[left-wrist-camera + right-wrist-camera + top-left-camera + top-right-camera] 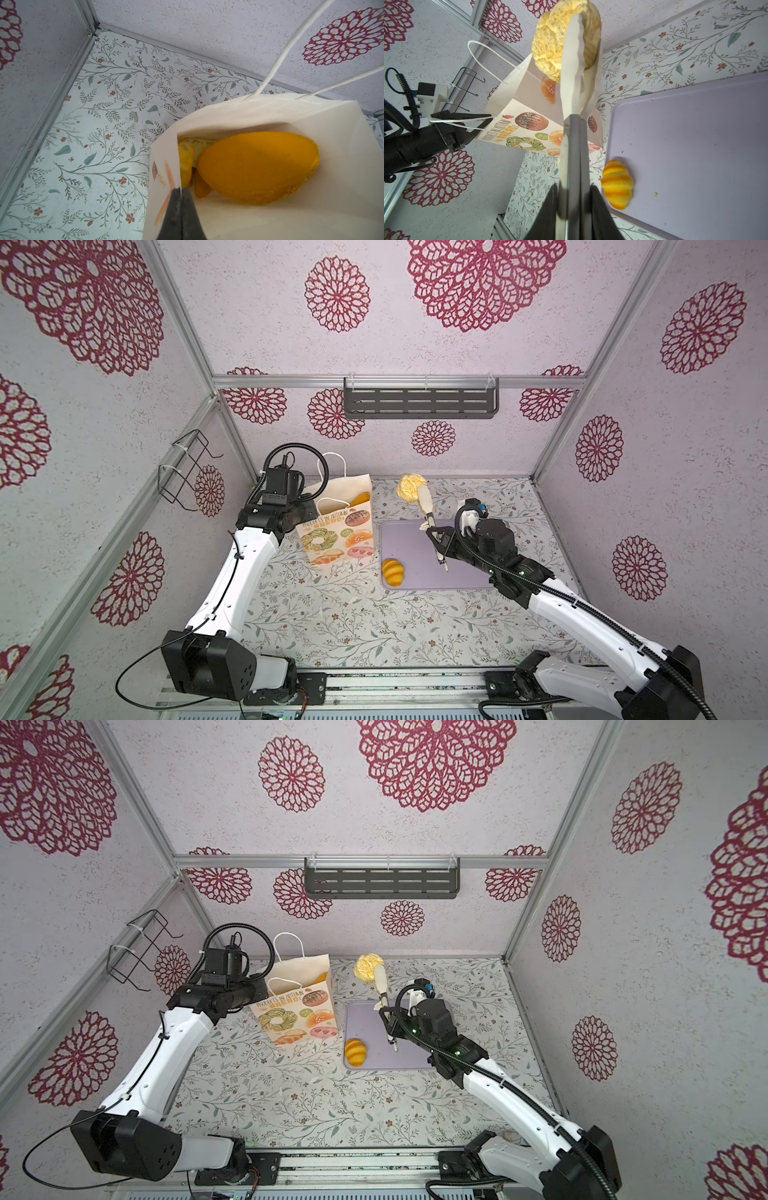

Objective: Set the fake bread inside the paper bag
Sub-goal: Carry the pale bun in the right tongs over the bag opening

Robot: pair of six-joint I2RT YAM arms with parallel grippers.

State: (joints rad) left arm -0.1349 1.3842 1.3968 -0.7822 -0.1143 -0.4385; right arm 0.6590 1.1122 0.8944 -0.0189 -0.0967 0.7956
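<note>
Both top views high overhead facing down, wrist views close-up, all sharing the paper bag (pixel 337 536)

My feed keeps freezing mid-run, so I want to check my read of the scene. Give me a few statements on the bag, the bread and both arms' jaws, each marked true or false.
The paper bag is empty. False: orange bread lies inside.
The left gripper has its jaws shut on the paper bag's rim. True.
The right gripper grasps the pale bun directly. False: its jaws hold tongs, which clamp the bun.
A striped orange loaf lies on the lilac tray. True.
</note>
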